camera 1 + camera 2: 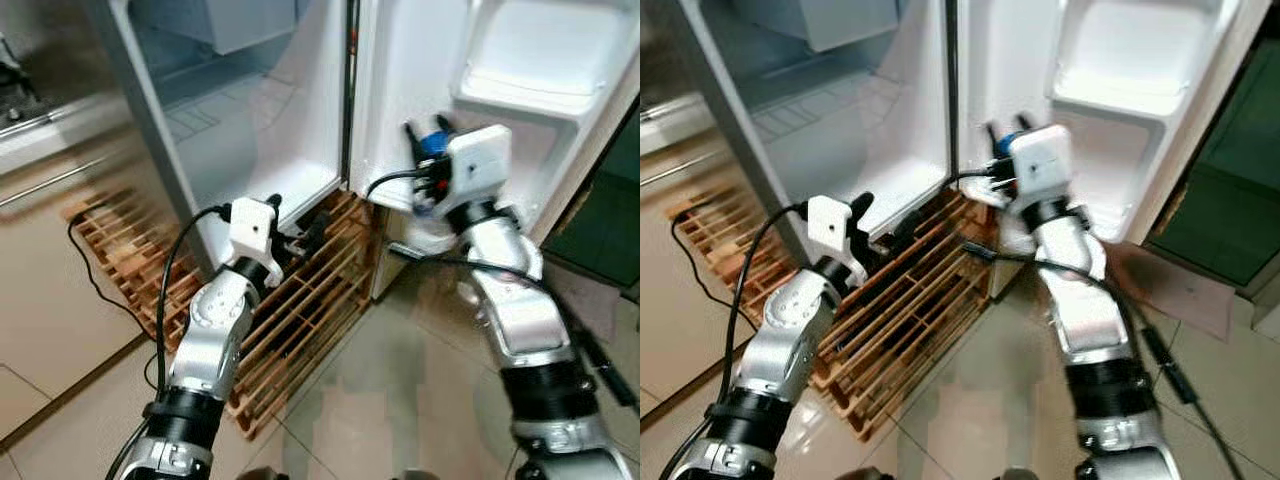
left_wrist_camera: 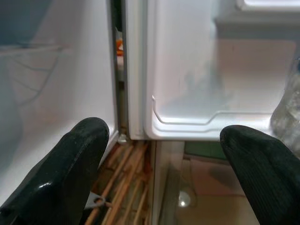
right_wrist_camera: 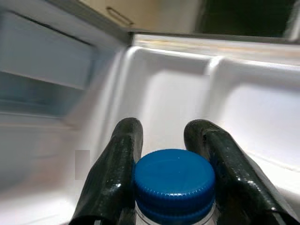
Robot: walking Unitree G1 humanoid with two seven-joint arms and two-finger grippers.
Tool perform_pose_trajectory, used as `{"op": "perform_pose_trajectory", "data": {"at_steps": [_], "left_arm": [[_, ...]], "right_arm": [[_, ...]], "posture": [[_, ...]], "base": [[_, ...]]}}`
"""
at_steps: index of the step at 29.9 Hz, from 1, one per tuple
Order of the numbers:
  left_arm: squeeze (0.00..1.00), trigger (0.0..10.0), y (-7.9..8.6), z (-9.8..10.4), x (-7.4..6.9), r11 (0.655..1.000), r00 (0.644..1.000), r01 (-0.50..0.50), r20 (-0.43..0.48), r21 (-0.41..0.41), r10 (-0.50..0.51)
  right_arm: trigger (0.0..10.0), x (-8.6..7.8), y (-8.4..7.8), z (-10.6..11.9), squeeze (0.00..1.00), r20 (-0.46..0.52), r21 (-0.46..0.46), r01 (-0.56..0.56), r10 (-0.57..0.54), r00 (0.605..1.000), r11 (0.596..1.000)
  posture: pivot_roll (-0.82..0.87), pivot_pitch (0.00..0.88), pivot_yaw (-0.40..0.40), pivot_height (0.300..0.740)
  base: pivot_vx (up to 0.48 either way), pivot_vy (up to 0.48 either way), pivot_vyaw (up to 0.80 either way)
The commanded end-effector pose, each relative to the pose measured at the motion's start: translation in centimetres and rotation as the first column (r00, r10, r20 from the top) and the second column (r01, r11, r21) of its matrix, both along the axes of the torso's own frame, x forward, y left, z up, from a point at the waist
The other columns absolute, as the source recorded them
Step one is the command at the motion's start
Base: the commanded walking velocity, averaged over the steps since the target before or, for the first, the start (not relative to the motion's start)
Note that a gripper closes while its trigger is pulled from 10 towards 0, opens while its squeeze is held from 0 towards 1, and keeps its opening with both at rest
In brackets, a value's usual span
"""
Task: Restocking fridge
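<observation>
At the open white fridge door [image 1: 520, 60], the right gripper [image 3: 166, 180] pinches a clear blue-capped plastic bottle [image 3: 174, 185] beside the lower white door shelf [image 2: 206, 124], apparently mid-placement and next needing lifting into it, while the left gripper [image 2: 164, 164] hangs spread.

Blue-capped bottle [image 3: 174, 180] upright, clamped in right gripper [image 3: 168, 185], at open fridge door [image 1: 520, 60] low shelf.
</observation>
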State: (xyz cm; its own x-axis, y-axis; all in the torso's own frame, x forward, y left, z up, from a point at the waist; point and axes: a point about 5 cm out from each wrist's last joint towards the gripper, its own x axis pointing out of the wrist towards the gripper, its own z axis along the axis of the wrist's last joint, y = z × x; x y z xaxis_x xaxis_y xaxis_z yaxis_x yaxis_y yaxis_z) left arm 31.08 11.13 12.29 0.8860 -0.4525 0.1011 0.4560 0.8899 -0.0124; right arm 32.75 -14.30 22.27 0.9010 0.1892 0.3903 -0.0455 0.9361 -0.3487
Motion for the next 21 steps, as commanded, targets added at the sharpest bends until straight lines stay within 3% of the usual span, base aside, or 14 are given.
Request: {"op": "perform_pose_trajectory", "data": {"at_steps": [1, 16, 21], "left_arm": [[0.0, 10.0, -0.4, 0.8, 0.0, 1.0, 0.999, 0.019, 0.036, 0.001, -0.019], [0.0, 10.0, -1.2, 1.0, -0.3, 0.999, 0.998, 0.041, 0.044, -0.018, -0.04], [0.0, 10.0, -1.2, 0.9, -0.1, 0.999, 0.999, 0.028, 0.031, -0.026, -0.027]], "right_arm": [[10.0, 0.1, 0.6, 1.7, 0.0, 0.092, -0.023, -0.018, 0.02, 0.996, 1.0], [10.0, 1.2, 1.6, 3.1, 0.0, 0.167, -0.041, -0.061, 0.067, 0.984, 0.997], [10.0, 1.2, 2.4, 3.4, 0.0, 0.185, -0.024, -0.107, 0.11, 0.976, 0.994]], "posture": [[-0.11, 0.0, 0.044, 0.724], [-0.1, 0.0, 0.046, 0.724], [-0.1, 0.0, 0.047, 0.724]], "base": [[0.48, 0.0, 0.0], [0.469, 0.0, 0.0], [0.0, 0.0, 0.0]]}}
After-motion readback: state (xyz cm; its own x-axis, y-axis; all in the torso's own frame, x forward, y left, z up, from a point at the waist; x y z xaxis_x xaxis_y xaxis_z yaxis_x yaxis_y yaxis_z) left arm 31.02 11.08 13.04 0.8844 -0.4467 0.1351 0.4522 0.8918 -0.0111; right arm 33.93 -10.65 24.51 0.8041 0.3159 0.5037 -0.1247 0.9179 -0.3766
